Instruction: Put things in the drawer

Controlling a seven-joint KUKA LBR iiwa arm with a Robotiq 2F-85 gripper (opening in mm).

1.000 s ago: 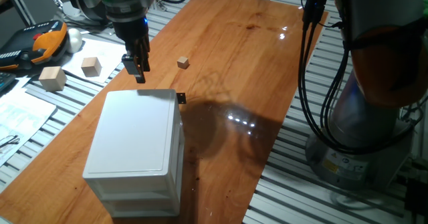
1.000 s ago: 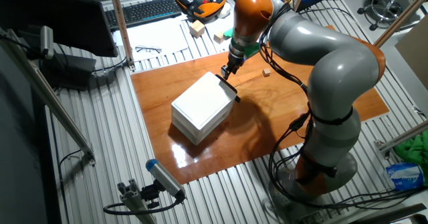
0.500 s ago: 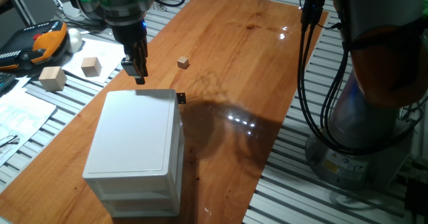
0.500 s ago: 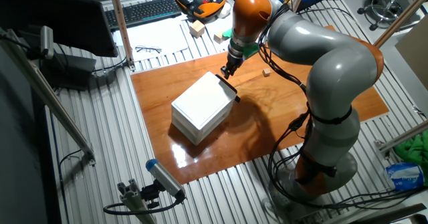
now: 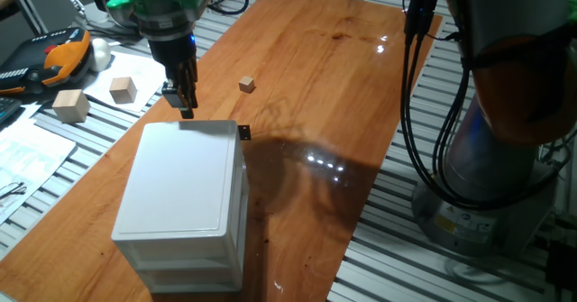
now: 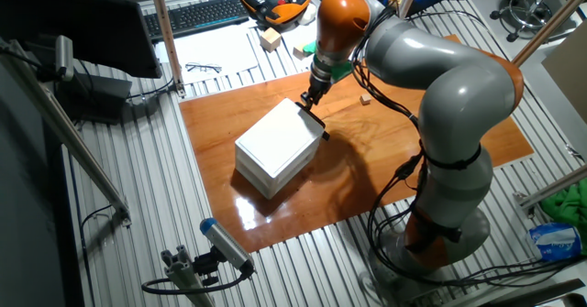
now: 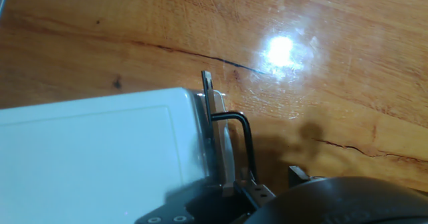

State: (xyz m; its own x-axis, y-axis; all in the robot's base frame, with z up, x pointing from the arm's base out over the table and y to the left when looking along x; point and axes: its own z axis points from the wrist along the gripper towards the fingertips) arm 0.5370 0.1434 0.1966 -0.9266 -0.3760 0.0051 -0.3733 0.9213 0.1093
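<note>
The tiny tan cube (image 5: 247, 85) lies on the wooden table, right of my gripper; the other fixed view shows the cube (image 6: 365, 98) too. The white cabinet (image 5: 185, 189) stands near the table's front, its top drawer pushed in, with the black knob (image 5: 243, 132) at its far right corner. My gripper (image 5: 183, 104) hangs just above the cabinet's far edge, left of the knob, fingers partly open. In the other fixed view the gripper (image 6: 309, 97) is over the cabinet (image 6: 275, 147). The hand view shows the cabinet top (image 7: 93, 150) and a black handle (image 7: 245, 134).
Two larger pale wooden blocks (image 5: 123, 88) (image 5: 70, 105) sit on papers left of the table. An orange-black pendant (image 5: 56, 54) lies at the far left. The arm's base and cables (image 5: 424, 86) stand at the right.
My gripper has come down slightly at the cabinet's far edge. The cube and the cabinet have not moved.
</note>
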